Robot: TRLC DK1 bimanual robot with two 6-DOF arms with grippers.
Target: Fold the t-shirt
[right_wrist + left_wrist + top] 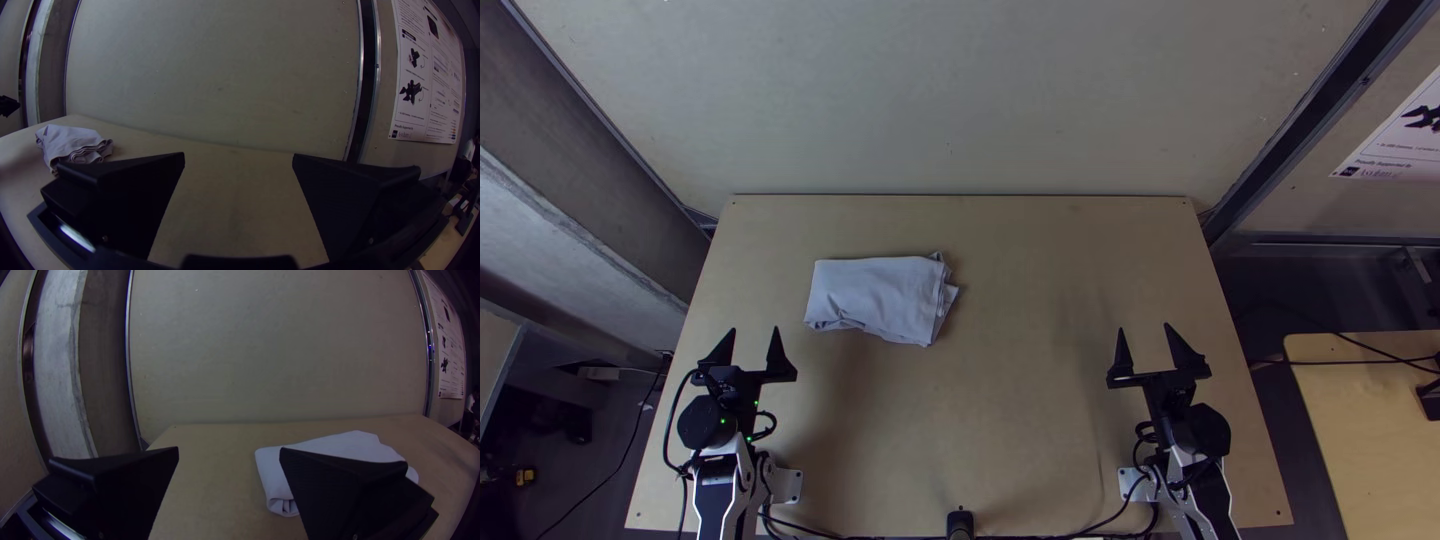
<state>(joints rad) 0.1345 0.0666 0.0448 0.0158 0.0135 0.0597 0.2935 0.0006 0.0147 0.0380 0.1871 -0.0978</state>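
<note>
Folded t-shirt [880,298] lies on the table [1020,400].
Left gripper [755,330], right gripper [1144,328] both released; cables [806,530] at near edge.

On the right wall [405,157], a white poster [425,117] carries columns of small dark print, mostly too small to read, around dark figures [411,91], with coloured round marks [453,131] low down.

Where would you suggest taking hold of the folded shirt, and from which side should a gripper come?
I'd pinch the shirt at its near left corner, with the left gripper coming from the near side. Its layers lie tucked together there in a compact fold, so they would probably lift as one; the right end shows loose, stacked edges that might slip apart.
</note>
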